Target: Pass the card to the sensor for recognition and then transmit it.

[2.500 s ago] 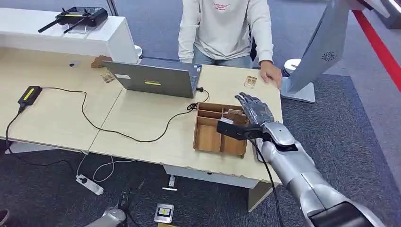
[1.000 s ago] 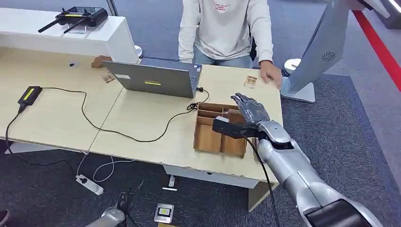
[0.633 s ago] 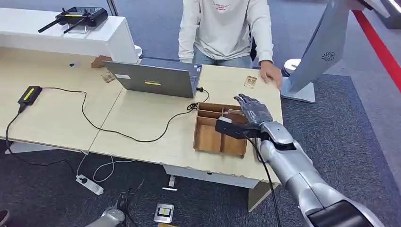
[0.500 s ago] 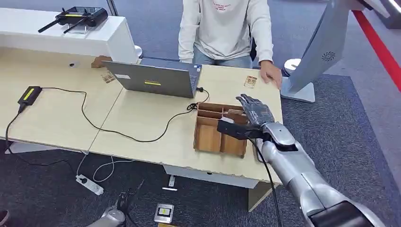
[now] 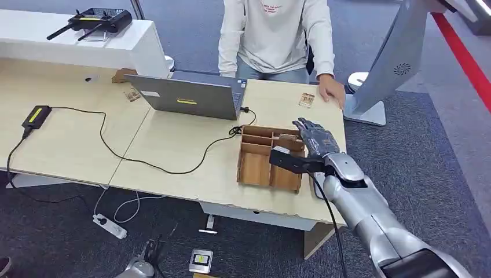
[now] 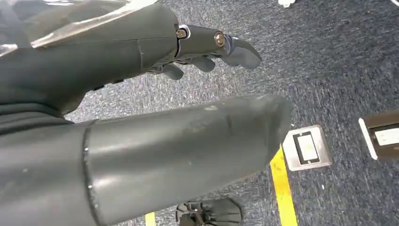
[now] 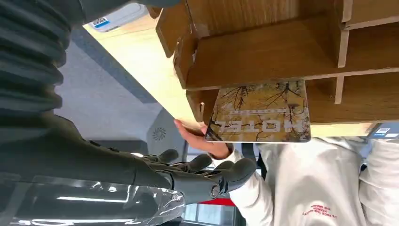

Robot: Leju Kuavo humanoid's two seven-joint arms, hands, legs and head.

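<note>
Fingers (image 7: 207, 172) of our right hand (image 5: 317, 139) spread apart, holding nothing, just short of the hotel card (image 7: 259, 110) standing in the wooden organizer (image 5: 255, 168) on the bench (image 5: 173, 145); we should pinch its upper edge squarely.

Right hand (image 5: 315, 139) extended forward — fingers apart, holding nothing; left hand (image 6: 207, 44) hanging low — fingers loosely spread.

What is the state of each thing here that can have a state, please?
Card: standing in a compartment of the wooden box, not held.
Wooden box: on the table, open at the top.
Laptop: lid open, cable plugged in.
Right hand: above the box, fingers apart, holding nothing.
Left hand: hanging over the carpet, holding nothing.
</note>
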